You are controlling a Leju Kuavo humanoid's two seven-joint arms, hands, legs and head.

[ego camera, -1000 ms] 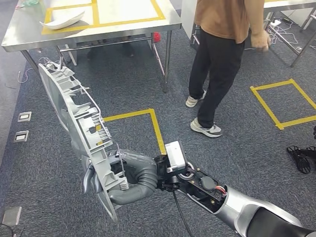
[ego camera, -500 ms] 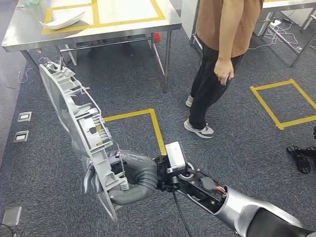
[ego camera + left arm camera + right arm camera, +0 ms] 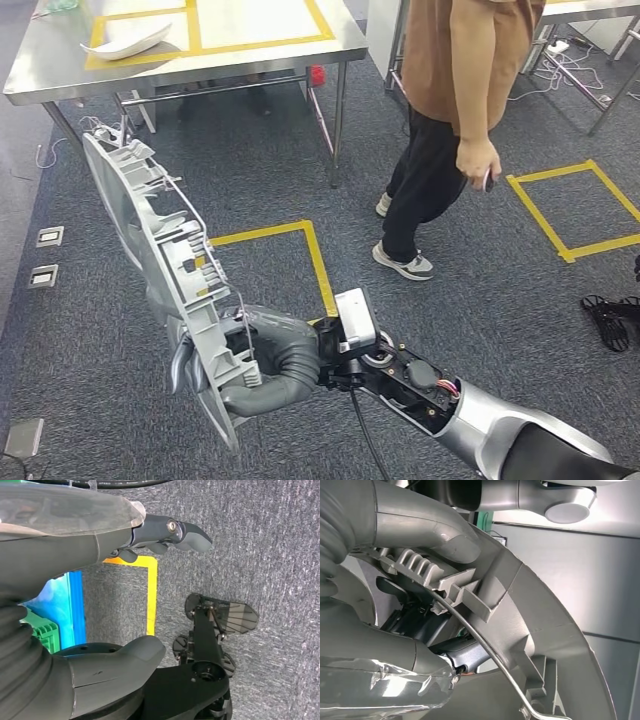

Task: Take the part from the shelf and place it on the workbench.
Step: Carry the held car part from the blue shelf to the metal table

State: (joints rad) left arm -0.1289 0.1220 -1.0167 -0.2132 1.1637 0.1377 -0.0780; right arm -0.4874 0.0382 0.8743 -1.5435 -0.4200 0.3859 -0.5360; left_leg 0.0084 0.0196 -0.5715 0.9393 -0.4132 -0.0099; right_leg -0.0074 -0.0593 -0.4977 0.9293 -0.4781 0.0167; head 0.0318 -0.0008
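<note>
Head view, lower part of the frame: the right arm (image 3: pixel 483 425) reaches in from the lower right corner toward the centre-left, a white box (image 3: pixel 356 316) mounted at its wrist. Its right hand (image 3: pixel 264 362) grips the part (image 3: pixel 162 262), a long grey moulded plastic panel with ribs, clips and thin wires along its inner side. The fingers (image 3: pixel 180 362) wrap round the panel's lower end from behind, and the thumb lies along its near edge. The part runs diagonally from the lower centre-left up toward the upper left of the frame, held in the air above grey carpet (image 3: pixel 272 175). Right wrist view shows the same grasp close up: the thumb (image 3: pixel 433 525) presses on a ribbed section of the part (image 3: pixel 546 630), a thin wire crossing beneath it.

Left wrist view has the left hand (image 3: pixel 113 550) above the carpet with nothing in it, fingers (image 3: pixel 181 532) extended and apart from the thumb.

Farther off, mid-frame in the head view, a yellow tape outline (image 3: pixel 309 255) lies on the carpet, with a second tape square (image 3: pixel 577 210) at the right. A person (image 3: pixel 453 120) in a tan top and dark trousers stands upper right of centre. At the upper left stands a metal table (image 3: pixel 226 55) marked with yellow tape, a white curved piece (image 3: pixel 124 42) lying on it
</note>
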